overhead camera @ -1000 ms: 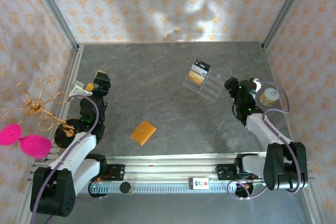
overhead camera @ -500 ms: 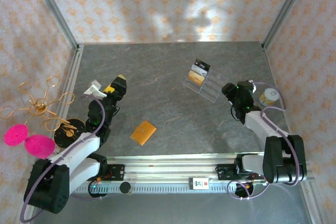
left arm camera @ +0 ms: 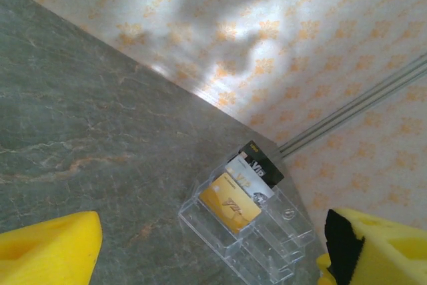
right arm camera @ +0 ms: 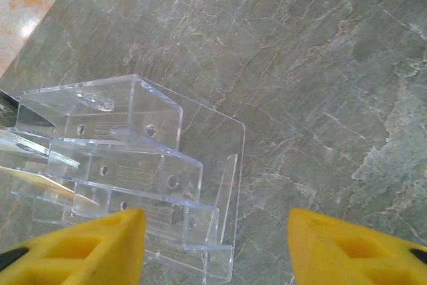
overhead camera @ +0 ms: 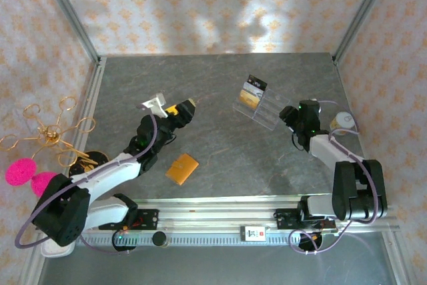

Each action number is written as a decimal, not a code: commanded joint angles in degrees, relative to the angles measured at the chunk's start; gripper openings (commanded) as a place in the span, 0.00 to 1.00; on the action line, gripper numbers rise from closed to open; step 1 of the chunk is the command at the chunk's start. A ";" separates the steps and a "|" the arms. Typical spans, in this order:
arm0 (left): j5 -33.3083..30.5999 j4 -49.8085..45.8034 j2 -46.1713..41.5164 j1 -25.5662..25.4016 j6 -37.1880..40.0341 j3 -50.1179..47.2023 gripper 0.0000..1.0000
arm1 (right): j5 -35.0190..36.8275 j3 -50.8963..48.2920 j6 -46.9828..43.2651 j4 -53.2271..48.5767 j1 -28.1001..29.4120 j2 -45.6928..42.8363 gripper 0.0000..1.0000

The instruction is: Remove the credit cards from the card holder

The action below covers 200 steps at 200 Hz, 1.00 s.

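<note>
A flat orange-tan wallet lies folded shut on the grey table near the front. My left gripper (overhead camera: 181,109) hovers open behind it, above and apart from it. Its yellow fingertips (left arm camera: 47,246) frame the card holder, a clear acrylic stand (left arm camera: 267,245), which holds a yellow card (left arm camera: 230,206), a white card and a black card. My right gripper (overhead camera: 291,113) is open at the stand's right end (overhead camera: 270,115). In the right wrist view the stand's near corner (right arm camera: 200,231) lies between the yellow fingertips (right arm camera: 353,248), gripper (right arm camera: 213,248) unclosed.
A pale round roll (overhead camera: 343,121) sits at the table's right edge by the right arm. A gold wire rack (overhead camera: 47,137) with pink puffs (overhead camera: 20,173) stands outside the left rail. A black disc (overhead camera: 90,159) lies at the left edge.
The left arm has swung from the left edge rightward over the middle of the table. The right gripper has crept left to the stand and its jaws have narrowed.
</note>
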 commanded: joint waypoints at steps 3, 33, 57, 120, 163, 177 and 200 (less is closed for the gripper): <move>1.99 -6.19 0.64 -0.17 3.82 3.53 0.84 | -0.18 2.63 -1.79 -0.18 0.35 1.16 0.57; 3.74 -8.16 -0.43 -0.22 3.87 2.81 0.84 | 0.10 5.51 -2.05 -0.26 0.36 3.91 0.57; 4.47 -8.27 -1.83 -0.24 3.86 1.38 0.84 | 0.36 9.01 -2.86 -0.85 0.35 7.03 0.54; 5.15 -12.85 -5.27 -0.22 5.71 2.47 0.82 | -0.58 14.89 -2.83 -2.90 0.36 15.61 0.40; 4.72 -15.99 -7.58 -0.22 7.46 3.81 0.83 | -0.43 16.46 -3.66 -4.87 0.72 18.73 0.24; 4.40 -16.90 -8.21 -0.22 7.58 4.05 0.84 | -1.11 16.50 -4.28 -5.78 1.13 18.98 0.18; 3.99 -18.15 -8.58 -0.27 7.75 4.27 0.85 | -1.68 17.63 -6.52 -8.34 2.40 20.15 0.17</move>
